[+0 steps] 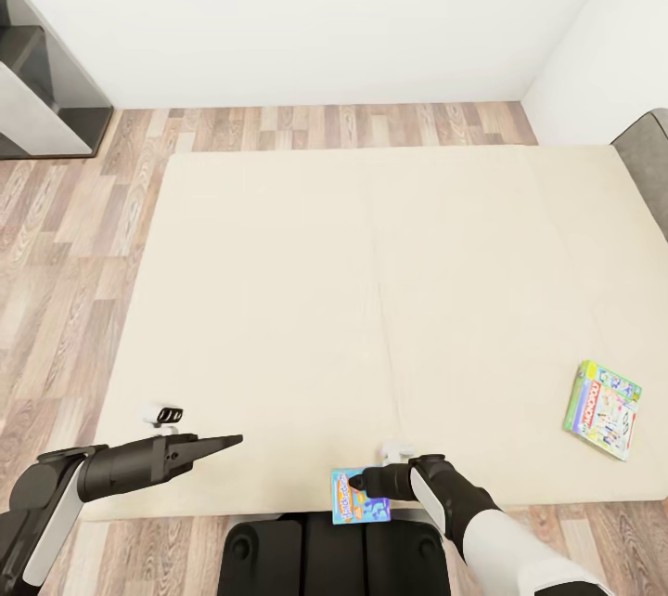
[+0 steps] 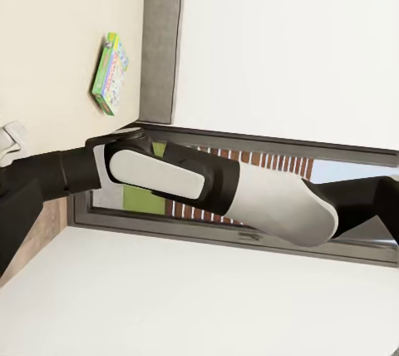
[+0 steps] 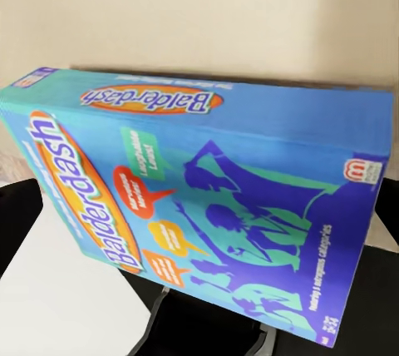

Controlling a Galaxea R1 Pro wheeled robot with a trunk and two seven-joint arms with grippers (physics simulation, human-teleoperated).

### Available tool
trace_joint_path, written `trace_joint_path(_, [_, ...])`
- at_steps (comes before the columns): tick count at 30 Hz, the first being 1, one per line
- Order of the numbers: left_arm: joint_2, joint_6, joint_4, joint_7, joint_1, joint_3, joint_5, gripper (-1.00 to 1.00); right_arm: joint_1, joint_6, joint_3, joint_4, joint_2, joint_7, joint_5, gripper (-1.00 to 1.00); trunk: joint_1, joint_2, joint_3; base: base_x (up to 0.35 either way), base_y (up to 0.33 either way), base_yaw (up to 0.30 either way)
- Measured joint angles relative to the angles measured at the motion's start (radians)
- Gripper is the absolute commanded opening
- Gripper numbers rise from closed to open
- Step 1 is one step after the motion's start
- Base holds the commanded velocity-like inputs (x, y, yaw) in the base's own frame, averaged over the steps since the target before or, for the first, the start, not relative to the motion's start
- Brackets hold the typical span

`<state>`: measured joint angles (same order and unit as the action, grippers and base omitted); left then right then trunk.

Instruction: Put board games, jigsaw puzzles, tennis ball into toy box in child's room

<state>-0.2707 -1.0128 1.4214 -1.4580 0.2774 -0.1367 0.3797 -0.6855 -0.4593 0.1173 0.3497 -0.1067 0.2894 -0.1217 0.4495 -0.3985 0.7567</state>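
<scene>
Blue board game (image 1: pixel 360 496) lies flat, long axis along the near bed edge.

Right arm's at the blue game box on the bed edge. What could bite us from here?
1. The blue Balderdash board game box overhangs the near edge of the cream mattress; a nudge from the right gripper could tip it onto the floor.
2. Grip is unconfirmed: the fingers are hidden.
3. The green-red board game box lies far right, likely needing repositioning.

Wood floor (image 1: pixel 74 234), white wall (image 1: pixel 306 11), window (image 2: pixel 249 206)
</scene>
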Motion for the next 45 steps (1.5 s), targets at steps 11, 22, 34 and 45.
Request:
trace_joint_path(11, [0.0,0.0,0.0,0.0,0.0,0.0,0.0,1.0,0.0,0.0,0.0,0.0,0.0,0.0,0.0,1.0,0.0,0.0,0.0,0.0,0.031,0.0])
trace_joint_path(22, [-0.001,0.0,0.0,0.0,0.0,0.0,0.0,1.0,0.0,0.0,0.0,0.0,0.0,0.0,0.0,1.0,0.0,0.0,0.0,0.0,0.073,0.0])
trace_joint_path(34, [0.001,0.0,0.0,0.0,0.0,0.0,0.0,1.0,0.0,0.0,0.0,0.0,0.0,0.0,0.0,1.0,0.0,0.0,0.0,0.0,0.043,0.0])
trace_joint_path(45, [0.0,0.001,-0.001,0.0,0.0,0.0,0.0,1.0,0.0,0.0,0.0,0.0,0.0,0.0,0.0,1.0,0.0,0.0,0.0,0.0,0.013,0.0])
